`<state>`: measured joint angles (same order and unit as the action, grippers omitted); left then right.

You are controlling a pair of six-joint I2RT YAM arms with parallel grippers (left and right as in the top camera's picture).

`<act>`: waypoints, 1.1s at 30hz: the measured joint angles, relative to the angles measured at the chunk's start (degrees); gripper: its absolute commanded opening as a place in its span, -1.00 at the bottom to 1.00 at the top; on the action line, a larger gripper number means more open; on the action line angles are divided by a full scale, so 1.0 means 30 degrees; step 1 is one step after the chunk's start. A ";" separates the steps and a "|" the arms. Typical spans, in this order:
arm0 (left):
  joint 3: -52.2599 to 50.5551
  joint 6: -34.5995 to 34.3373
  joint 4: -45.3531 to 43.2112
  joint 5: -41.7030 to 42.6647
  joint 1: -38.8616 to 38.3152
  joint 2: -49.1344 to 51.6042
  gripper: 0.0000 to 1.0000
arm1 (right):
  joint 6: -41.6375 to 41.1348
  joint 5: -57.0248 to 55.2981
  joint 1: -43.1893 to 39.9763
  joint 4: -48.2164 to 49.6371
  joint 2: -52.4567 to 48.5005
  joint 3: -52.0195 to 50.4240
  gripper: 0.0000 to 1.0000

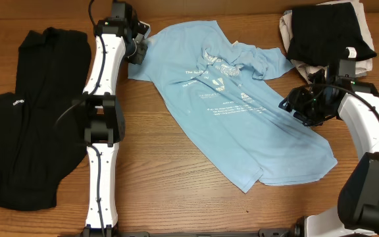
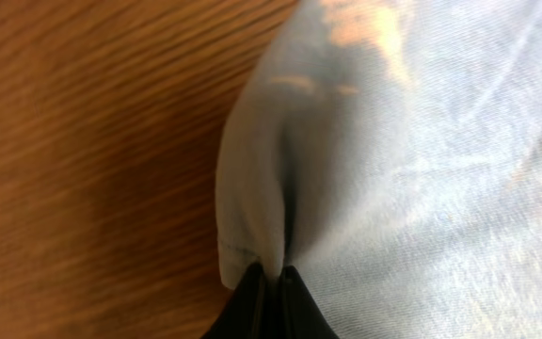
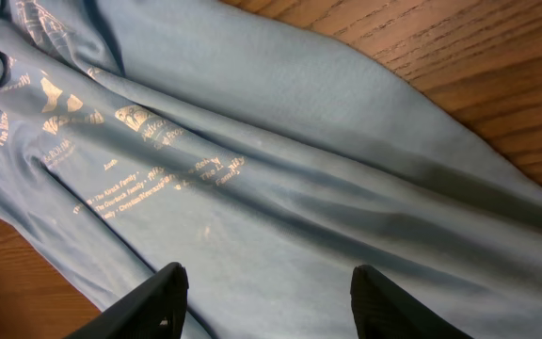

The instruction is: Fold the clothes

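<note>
Item 1. T-shirt [image 1: 235,112]: light blue, short-sleeved. Lies on the wooden table [image 1: 176,191], centre to right, set diagonally from far left to near right. Spread mostly flat but rumpled, with long creases running down the body and bunched folds at the far end. Small white print faces up [image 3: 149,179]. Faint orange marks show on the cloth in the left wrist view.

Item 2. Left gripper [image 1: 139,51]: the arm reaches from the near edge straight across the table to the far side. The wrist turns toward the T-shirt's far-left edge. Fingertips [image 2: 252,294] are pinched together on a raised fold of the blue cloth beside its stitched hem.

Item 3. Right gripper [image 1: 301,105]: the arm comes in from the near right corner and bends toward the T-shirt's right edge. Both fingers [image 3: 153,299] stand apart with nothing between them. Blue cloth lies beneath them; they do not touch it.

Item 4. Black garment [image 1: 35,118]: laid out on the table left of the left arm, well apart from the T-shirt.

Item 5. Pile of clothes [image 1: 328,33]: far right corner, black piece on top of a pale one.
</note>
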<state>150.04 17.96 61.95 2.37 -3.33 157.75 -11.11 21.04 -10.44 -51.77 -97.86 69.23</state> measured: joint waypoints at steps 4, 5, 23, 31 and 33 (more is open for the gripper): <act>0.0058 -0.1683 0.0532 -0.0787 0.0015 0.0000 -0.92 | -0.0007 0.0066 0.0000 -0.0124 0.0000 0.0000 0.18; 0.0109 -0.2113 0.0772 -0.0969 0.0051 0.0000 -0.92 | -0.0015 0.0073 0.0000 -0.0160 0.0000 0.0000 0.17; 0.0517 -0.7941 1.1570 -0.1894 0.4634 -0.0197 -0.91 | -0.1268 -0.0160 0.4452 -0.0058 0.0000 0.0000 0.09; 0.0474 -0.7927 1.1562 -0.0947 0.4736 -0.2164 -0.92 | -0.2696 -0.1515 0.5778 0.2725 -0.0007 0.0007 0.09; 0.0466 -0.7919 1.1562 -0.0809 0.4736 -0.3621 -0.92 | -0.2871 -0.1792 0.5872 0.2907 -0.0007 0.0007 0.10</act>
<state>151.44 -5.80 96.64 -0.05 10.87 146.89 -19.73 15.66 7.18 -43.05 -97.89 69.25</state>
